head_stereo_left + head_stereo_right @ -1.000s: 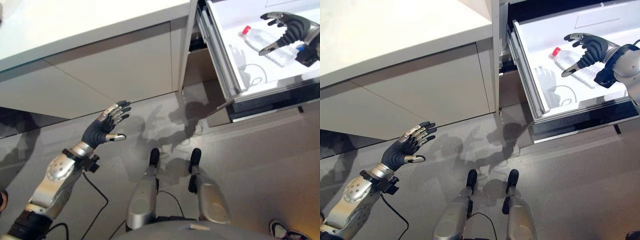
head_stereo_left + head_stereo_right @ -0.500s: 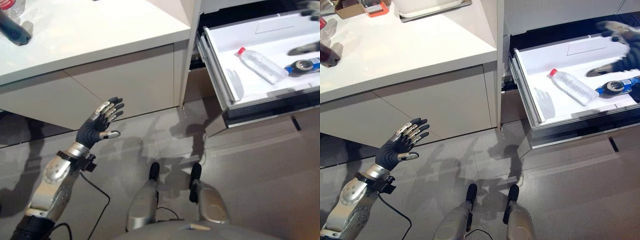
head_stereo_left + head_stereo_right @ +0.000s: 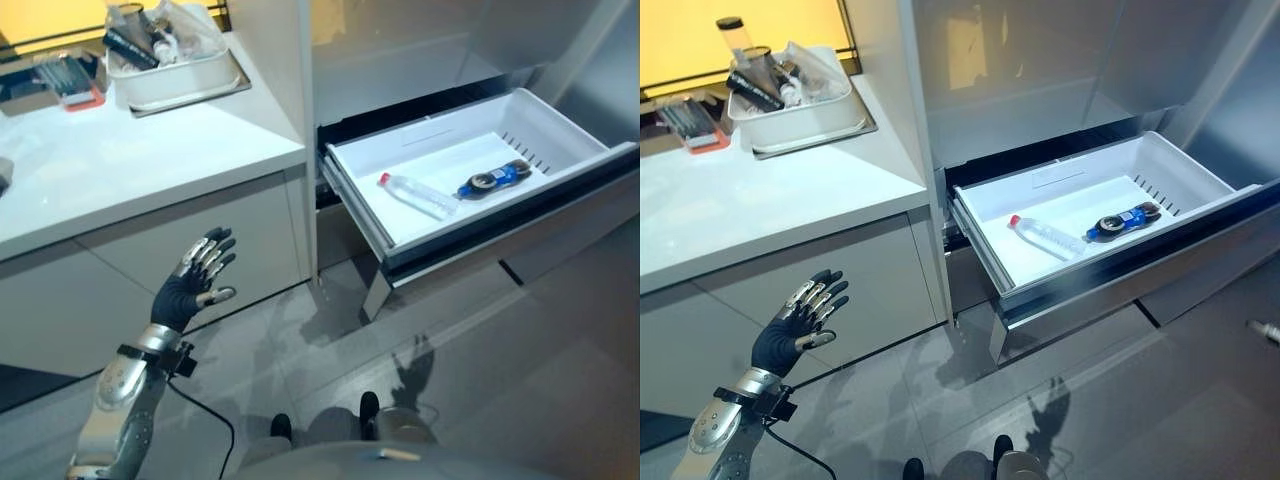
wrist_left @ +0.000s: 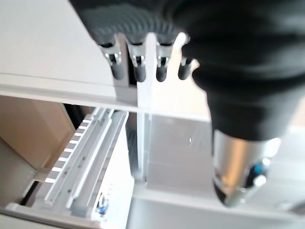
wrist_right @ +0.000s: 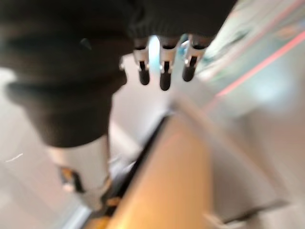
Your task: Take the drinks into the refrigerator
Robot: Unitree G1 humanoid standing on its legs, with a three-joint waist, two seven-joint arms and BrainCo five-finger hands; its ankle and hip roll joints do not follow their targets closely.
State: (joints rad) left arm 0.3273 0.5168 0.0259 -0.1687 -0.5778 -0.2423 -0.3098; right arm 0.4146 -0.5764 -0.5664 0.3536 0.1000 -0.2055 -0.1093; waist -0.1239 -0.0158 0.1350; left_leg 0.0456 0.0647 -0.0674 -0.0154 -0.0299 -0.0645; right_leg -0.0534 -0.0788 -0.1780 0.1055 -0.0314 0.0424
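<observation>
A clear water bottle with a red cap (image 3: 418, 195) lies in the open white refrigerator drawer (image 3: 560, 125). A blue-labelled dark bottle (image 3: 495, 180) lies beside it, further right. My left hand (image 3: 190, 290) is raised open, palm forward, low in front of the white cabinet and well left of the drawer. It holds nothing. In the right wrist view my right hand (image 5: 71, 71) has straight fingers with nothing between them, clear of the drawer.
A white counter (image 3: 120, 170) runs along the left, carrying a white tray (image 3: 790, 100) of bottles and packets and a red-edged item (image 3: 70, 80). Steel refrigerator doors (image 3: 1040, 60) rise above the drawer. A second closed drawer front (image 3: 570, 240) sits below it.
The camera has lifted and swung, so the whole scene has shifted. My right hand has pulled out of the drawer, leaving the blue bottle lying beside the clear one. The left hand keeps its open pose.
</observation>
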